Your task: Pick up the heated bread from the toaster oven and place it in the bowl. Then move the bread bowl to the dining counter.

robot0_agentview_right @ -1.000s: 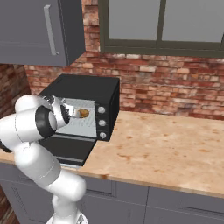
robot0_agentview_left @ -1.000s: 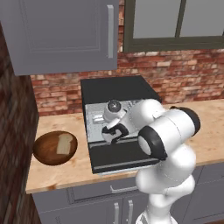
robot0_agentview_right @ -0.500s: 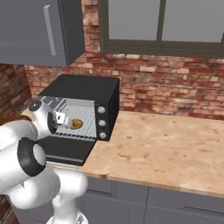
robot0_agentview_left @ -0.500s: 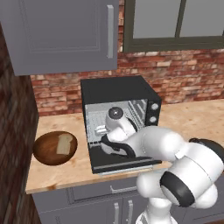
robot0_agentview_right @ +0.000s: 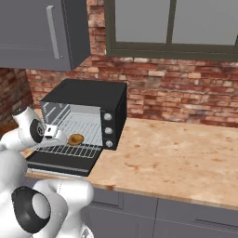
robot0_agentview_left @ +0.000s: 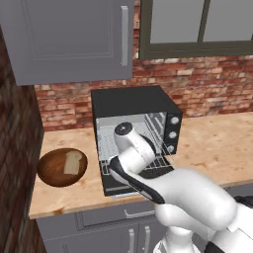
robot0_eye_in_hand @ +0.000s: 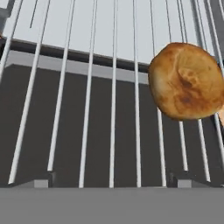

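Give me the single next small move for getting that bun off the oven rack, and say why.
Probably shift the gripper sideways toward the heated bread. In the hand view the jaws stand wide apart, but the bun lies on the wire rack off to one side, not between the fingertips.

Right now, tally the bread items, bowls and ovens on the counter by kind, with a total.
Round golden-brown bun on the oven rack: 1
Pale toast slice in the bowl: 1
Wooden bowl: 1
Toaster oven, door open: 1
Total: 4
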Controlling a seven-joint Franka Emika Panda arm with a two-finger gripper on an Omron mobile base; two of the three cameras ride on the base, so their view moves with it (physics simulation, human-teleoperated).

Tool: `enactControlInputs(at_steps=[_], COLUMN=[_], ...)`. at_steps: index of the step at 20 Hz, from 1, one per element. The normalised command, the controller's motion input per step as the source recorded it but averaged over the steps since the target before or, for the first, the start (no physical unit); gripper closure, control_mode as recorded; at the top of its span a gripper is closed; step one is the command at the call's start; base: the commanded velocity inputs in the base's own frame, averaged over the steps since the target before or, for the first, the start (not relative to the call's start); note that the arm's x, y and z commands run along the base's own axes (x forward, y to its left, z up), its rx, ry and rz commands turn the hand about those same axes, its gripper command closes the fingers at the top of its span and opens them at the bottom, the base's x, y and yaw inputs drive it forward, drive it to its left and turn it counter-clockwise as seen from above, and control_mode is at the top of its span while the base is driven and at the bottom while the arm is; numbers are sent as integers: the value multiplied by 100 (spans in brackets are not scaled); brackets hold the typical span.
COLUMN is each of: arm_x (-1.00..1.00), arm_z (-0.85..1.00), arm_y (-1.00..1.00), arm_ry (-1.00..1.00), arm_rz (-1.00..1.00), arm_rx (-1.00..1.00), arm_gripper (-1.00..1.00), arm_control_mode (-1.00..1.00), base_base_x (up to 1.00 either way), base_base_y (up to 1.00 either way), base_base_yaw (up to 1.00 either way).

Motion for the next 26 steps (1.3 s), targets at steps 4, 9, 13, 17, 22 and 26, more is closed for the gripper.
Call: enactControlInputs(at_steps=[4, 9, 13, 17, 22, 26], arm_x=[-19, 5, 49, 48, 32, 39], arm_z=[97, 79, -15, -27, -45, -52], arm_y=[-10, -17, -22, -21, -10, -2], arm_ry=[0, 2, 8, 0, 0, 0], arm_rz=[-10, -4, 0, 0, 2, 4], arm_rx=[-4, -1, -2, 0, 0, 0], arm_gripper=[-100, -100, -100, -100, -100, -100], arm_control_mode=[-100, -100, -100, -100, -100, -100], base_base_x=[0, 0, 0, 0, 0, 0], base_base_y=[0, 0, 0, 0, 0, 0], base_base_yaw=[0, 0, 0, 0, 0, 0])
